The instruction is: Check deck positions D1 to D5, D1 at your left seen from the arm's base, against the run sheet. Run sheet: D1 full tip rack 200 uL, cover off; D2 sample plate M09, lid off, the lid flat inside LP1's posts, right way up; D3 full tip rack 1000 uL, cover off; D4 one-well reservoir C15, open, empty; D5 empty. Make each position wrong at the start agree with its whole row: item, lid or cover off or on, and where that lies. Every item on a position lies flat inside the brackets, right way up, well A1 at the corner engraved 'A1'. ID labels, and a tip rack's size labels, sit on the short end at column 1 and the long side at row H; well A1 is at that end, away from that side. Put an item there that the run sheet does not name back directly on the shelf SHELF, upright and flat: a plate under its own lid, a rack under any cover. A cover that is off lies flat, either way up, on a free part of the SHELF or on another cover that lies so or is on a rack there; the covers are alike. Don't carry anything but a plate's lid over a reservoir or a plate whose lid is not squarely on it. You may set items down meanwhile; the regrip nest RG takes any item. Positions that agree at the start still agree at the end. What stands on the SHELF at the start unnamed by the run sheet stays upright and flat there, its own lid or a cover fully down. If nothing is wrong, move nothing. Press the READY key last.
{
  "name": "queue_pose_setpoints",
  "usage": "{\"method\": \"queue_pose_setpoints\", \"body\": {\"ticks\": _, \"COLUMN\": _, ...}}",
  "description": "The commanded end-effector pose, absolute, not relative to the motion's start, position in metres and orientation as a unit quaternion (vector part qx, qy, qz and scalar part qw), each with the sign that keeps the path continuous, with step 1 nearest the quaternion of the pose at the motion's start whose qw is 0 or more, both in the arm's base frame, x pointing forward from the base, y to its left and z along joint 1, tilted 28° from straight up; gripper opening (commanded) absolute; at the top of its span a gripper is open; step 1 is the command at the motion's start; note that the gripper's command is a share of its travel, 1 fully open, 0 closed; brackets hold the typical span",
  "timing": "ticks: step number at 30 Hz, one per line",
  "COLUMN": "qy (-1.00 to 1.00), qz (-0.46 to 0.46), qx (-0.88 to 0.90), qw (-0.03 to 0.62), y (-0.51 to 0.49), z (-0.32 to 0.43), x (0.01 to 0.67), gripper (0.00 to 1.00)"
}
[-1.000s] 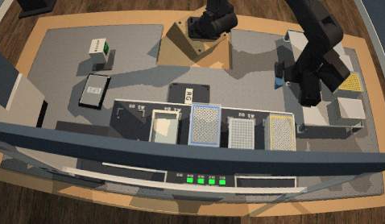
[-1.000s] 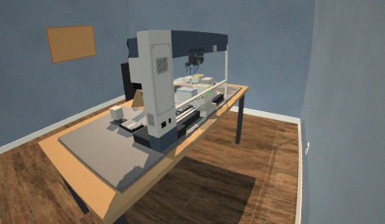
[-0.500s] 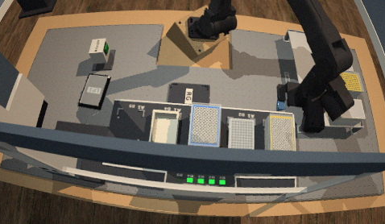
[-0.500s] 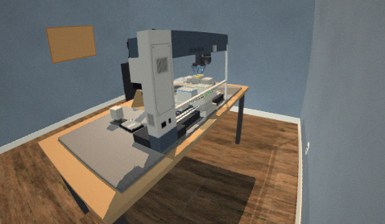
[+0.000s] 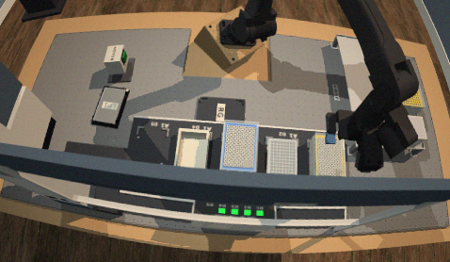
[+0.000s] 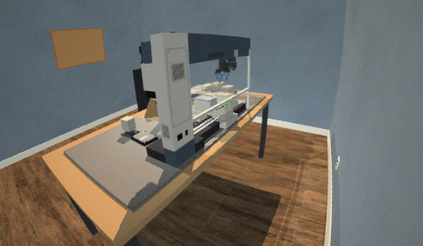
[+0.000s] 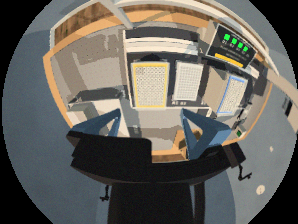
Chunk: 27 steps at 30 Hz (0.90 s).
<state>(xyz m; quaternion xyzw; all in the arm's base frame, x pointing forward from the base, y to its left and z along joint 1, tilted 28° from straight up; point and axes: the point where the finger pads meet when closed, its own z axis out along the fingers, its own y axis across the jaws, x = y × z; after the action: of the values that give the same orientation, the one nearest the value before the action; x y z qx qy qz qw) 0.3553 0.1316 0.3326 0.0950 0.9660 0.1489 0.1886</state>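
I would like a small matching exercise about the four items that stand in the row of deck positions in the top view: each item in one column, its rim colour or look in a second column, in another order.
Items:
1. reservoir
2. tip rack beside it
3. sample plate
4. tip rack nearest the gripper

Looks:
a. yellow rim
b. cream, one open well
c. blue rim
d. white, no coloured rim

Pairs: 1-b, 2-c, 3-d, 4-a
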Motion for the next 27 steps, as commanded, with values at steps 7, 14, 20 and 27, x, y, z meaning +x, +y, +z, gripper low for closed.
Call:
{"method": "queue_pose_setpoints", "body": {"ticks": 7, "qy": 0.96, "qz": 0.158, "qx": 0.091, "qw": 0.21, "y": 0.132, "z": 0.355, "x": 0.358, "gripper": 1.0}}
{"method": "queue_pose_setpoints", "body": {"ticks": 14, "qy": 0.962, "qz": 0.157, "qx": 0.09, "qw": 0.203, "y": 0.14, "z": 0.336, "x": 0.367, "gripper": 1.0}}
{"method": "queue_pose_setpoints", "body": {"ticks": 20, "qy": 0.962, "qz": 0.157, "qx": 0.092, "qw": 0.203, "y": 0.142, "z": 0.329, "x": 0.365, "gripper": 1.0}}
{"method": "queue_pose_setpoints", "body": {"ticks": 27, "qy": 0.963, "qz": 0.155, "qx": 0.092, "qw": 0.2, "y": 0.146, "z": 0.317, "x": 0.373, "gripper": 1.0}}
